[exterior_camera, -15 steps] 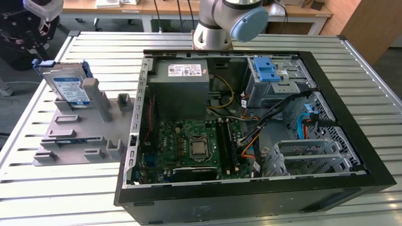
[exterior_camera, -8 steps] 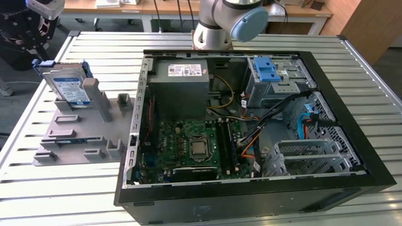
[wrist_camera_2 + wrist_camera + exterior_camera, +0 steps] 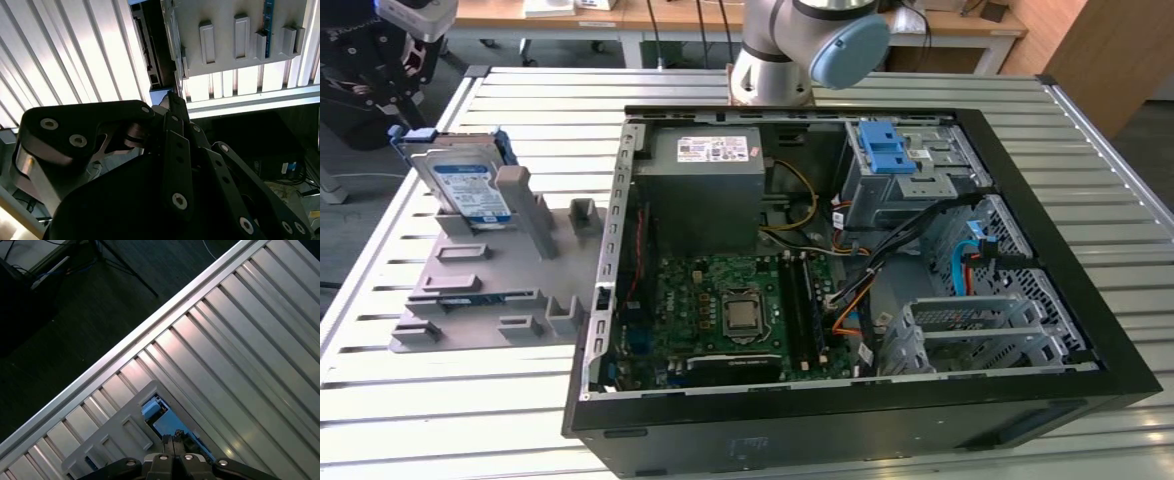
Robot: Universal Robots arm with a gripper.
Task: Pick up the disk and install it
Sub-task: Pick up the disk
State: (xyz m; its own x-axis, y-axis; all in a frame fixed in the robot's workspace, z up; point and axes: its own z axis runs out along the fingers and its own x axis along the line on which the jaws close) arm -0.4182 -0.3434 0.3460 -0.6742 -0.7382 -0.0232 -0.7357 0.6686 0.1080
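The disk (image 3: 464, 183), silver with a white-and-blue label in a blue frame, stands on edge in a grey slotted holder (image 3: 487, 290) on the table at the exterior view's left. My gripper (image 3: 400, 115) hangs above and just left of the disk's top, apart from it. In the first wrist view the fingertips (image 3: 173, 444) are pressed together with nothing between them, above the disk's blue end (image 3: 159, 416). In the second wrist view the gripper (image 3: 172, 100) points toward the disk's dark edge (image 3: 150, 55).
An open black computer case (image 3: 1067, 250) lies in the middle of the slatted metal table (image 3: 467, 420). Inside are a grey power supply box (image 3: 707, 170), a motherboard (image 3: 727, 310), cables and a drive cage with a blue latch (image 3: 887, 150). The arm's base (image 3: 781, 50) stands behind the case.
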